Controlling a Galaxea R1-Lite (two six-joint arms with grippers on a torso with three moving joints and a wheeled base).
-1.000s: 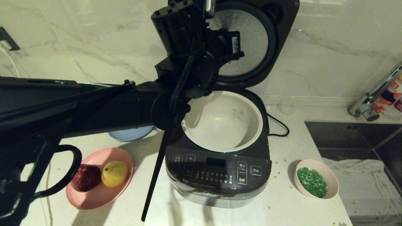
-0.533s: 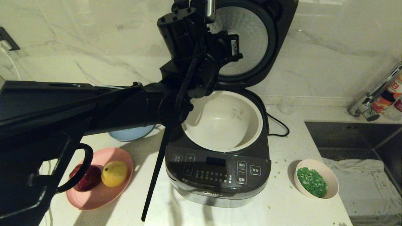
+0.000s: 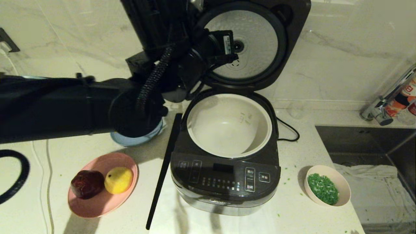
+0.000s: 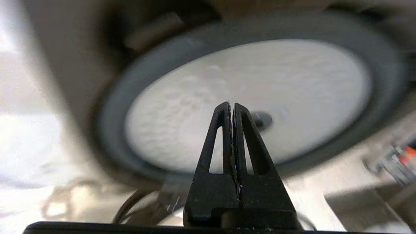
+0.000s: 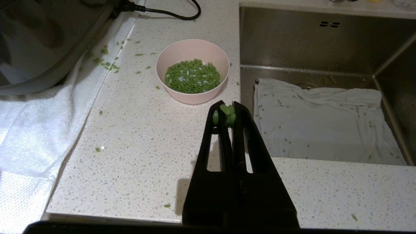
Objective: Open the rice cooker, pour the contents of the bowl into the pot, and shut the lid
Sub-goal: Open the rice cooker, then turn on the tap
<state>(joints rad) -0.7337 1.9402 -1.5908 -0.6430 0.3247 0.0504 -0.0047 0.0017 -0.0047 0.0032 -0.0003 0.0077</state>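
Matte black arms with slim triangular grippers

The left arm [image 3: 65,104] is a thick black tube with braided cable and a white sticker; each finger [image 4: 218,139] has a triangular cutout; green bits cling to the right gripper [image 5: 230,112].

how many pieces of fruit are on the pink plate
2, both on the pink plate to the left of the rice cooker: a dark red fruit on its left side and a yellow fruit right beside it. No others show.

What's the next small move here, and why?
Probably open the right gripper and advance it to the bowl: the lid is up, the pot looks empty, and the contents sit unpoured.
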